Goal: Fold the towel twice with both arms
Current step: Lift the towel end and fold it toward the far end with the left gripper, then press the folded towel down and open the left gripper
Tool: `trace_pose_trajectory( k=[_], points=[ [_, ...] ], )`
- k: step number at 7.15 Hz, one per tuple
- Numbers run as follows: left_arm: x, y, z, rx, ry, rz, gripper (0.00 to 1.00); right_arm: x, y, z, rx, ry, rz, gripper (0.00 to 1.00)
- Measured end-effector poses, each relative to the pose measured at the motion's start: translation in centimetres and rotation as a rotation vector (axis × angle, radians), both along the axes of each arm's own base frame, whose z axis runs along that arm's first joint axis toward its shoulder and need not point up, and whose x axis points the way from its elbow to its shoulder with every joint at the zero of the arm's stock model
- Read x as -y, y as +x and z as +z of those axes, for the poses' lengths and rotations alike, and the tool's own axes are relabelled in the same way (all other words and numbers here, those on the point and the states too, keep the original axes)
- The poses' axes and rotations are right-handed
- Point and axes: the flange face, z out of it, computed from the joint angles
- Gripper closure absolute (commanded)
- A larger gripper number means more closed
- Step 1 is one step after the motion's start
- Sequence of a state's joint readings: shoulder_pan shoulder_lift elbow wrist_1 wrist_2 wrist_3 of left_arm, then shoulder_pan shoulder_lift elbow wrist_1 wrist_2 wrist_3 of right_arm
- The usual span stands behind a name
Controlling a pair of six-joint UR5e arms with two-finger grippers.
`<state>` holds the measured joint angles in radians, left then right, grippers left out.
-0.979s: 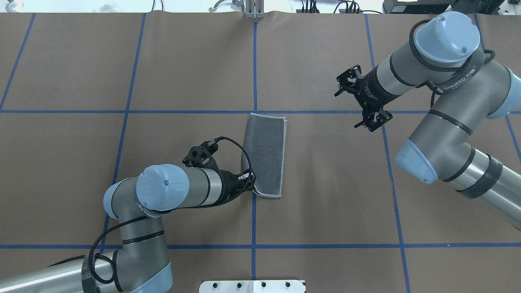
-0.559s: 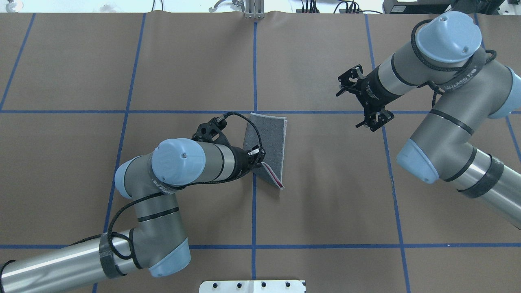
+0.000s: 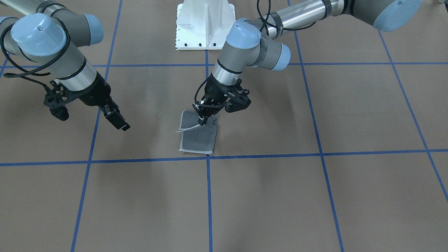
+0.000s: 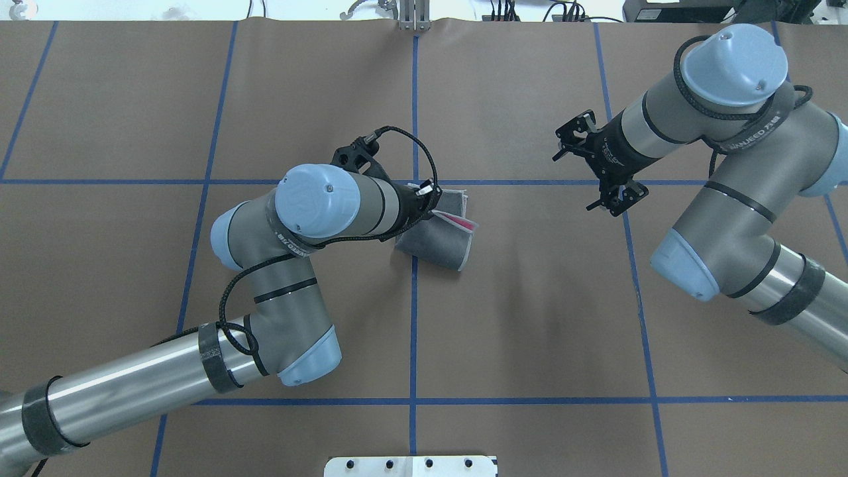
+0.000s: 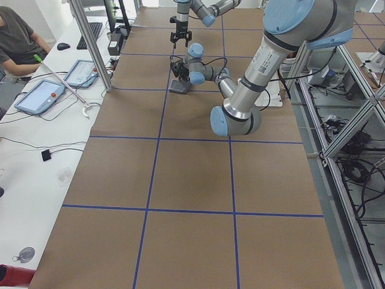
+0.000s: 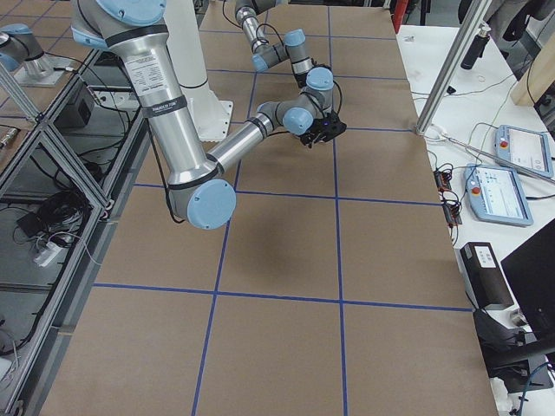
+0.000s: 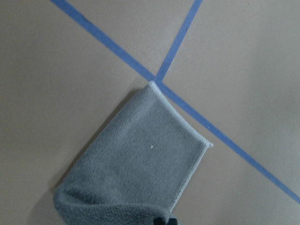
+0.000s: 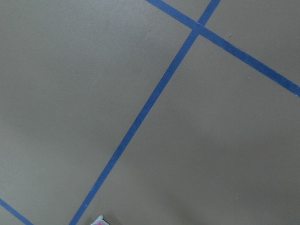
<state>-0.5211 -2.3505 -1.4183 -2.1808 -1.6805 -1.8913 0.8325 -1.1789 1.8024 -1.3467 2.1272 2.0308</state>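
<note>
The towel (image 4: 440, 242) lies at the table's middle, dark grey face up, doubled over, with a strip of pink showing at its right edge. My left gripper (image 4: 434, 199) is shut on the towel's lifted end and holds it low over the far end. The front view shows the towel (image 3: 199, 140) with that end raised in the left gripper (image 3: 203, 119). The left wrist view shows the grey towel (image 7: 136, 164) below the fingers. My right gripper (image 4: 571, 138) is open and empty, raised off to the right, at the left in the front view (image 3: 117, 120).
Brown paper covers the table (image 4: 530, 331), marked with blue tape lines (image 4: 413, 331). The white pedestal base (image 3: 204, 24) stands at the robot's side. An operator's desk with tablets (image 5: 42, 96) runs along the far edge.
My left gripper has carried the towel's near end up and away from the robot, over to the far end, so the long strip now lies doubled. The right arm barely shifted.
</note>
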Motion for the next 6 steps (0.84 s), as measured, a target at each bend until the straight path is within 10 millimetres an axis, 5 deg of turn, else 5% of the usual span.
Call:
trace_pose_trajectory(
  k=[2,6],
  points=[
    [3.0,0.5,-0.1,0.024,-0.012,-0.026,1.0,0.1,0.0,0.2,-0.003,0.0,-0.001,0.0],
    [4.9,1.5,1.3,0.034,-0.018,-0.039,1.0,0.1,-0.2,0.3,-0.006,-0.002,-0.001,0.0]
  ],
)
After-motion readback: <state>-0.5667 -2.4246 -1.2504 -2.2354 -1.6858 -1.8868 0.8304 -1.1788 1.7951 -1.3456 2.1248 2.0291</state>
